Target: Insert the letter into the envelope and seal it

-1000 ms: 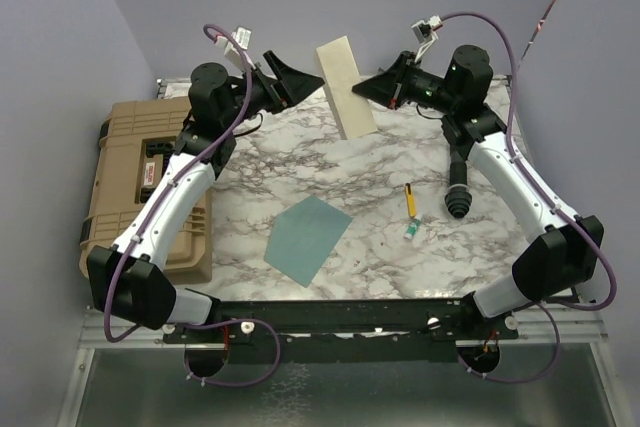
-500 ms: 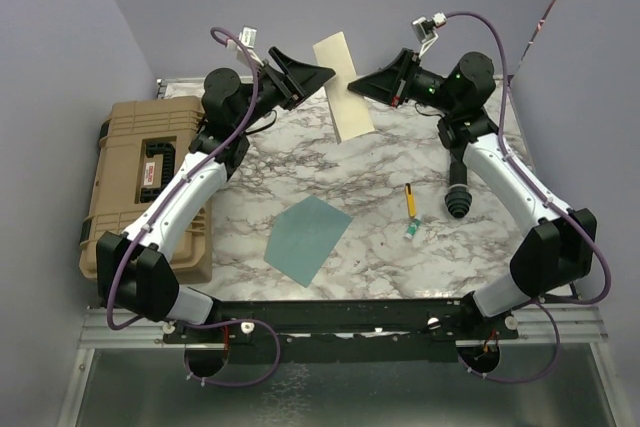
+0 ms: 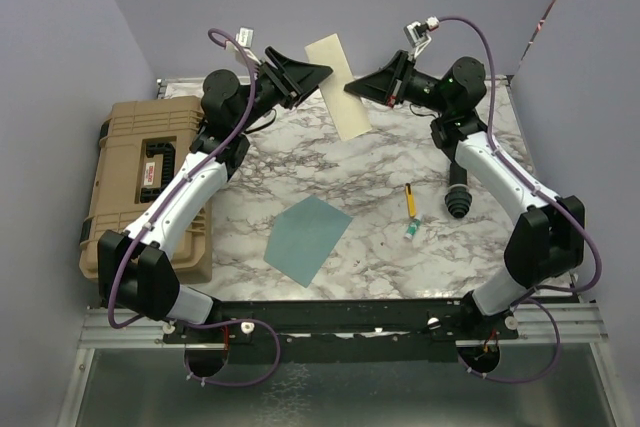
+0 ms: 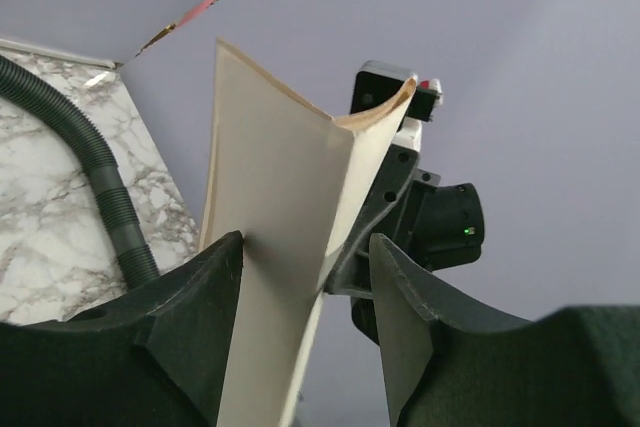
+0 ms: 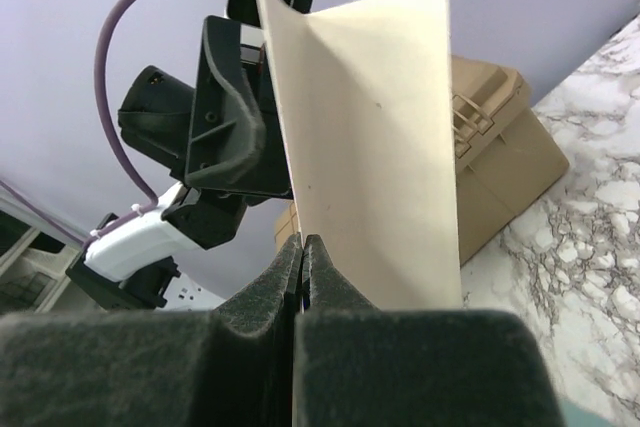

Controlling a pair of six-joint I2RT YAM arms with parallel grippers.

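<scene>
Two tools meet at the tan-beige rectangular paper letter [image 3: 340, 117]. It hangs upright in the air over the far side of the marble table [image 3: 380, 177], well apart from the flat teal paper envelope [image 3: 307, 238] lying nearer the arm bases. Your right tool [image 5: 302, 239] is pinched tight on one edge of the sheet. Your left tool [image 4: 305, 242] stands part-way wide, its fingers straddling the sheet where it bends along its crease; one finger touches paper, the other looks clear.

Watch the left clamp. If it lands off the crease, you likely get a skewed fold that jams at the envelope's mouth. If you pull the tools apart, the sheet could tear or slip from the right pinch.
</scene>
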